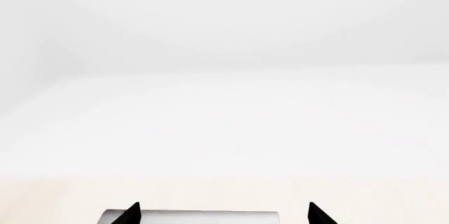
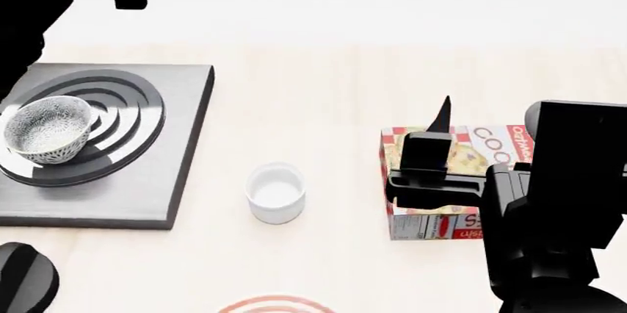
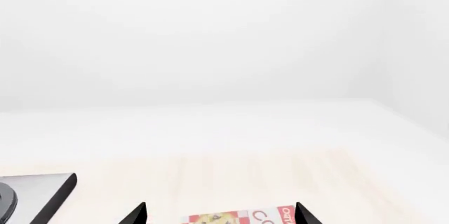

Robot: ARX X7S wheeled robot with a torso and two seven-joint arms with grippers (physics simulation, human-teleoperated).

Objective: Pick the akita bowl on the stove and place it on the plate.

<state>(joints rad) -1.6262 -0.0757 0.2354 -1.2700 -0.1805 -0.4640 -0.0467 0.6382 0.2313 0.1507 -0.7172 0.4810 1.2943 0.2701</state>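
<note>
Patterned akita bowl sits on the stove; left claw and right claw both spread wide, empty; plate at near bench edge.

Matt stone-grey, pale wood grain and glossy glaze are sharing one worktop.

The worktop is showing a pale, faintly grained wood look with a smooth matt finish. The stove is reading as a flat matt dark-grey slab, its raised black rings looking slightly satin. The akita bowl is looking like glazed ceramic, its fine black-grey speckle catching soft highlights. The small white cup is appearing smooth and plain, like unpatterned ceramic. The cookie box is looking like printed cardboard. The right pincer is rendering as uniform matt black.
</note>
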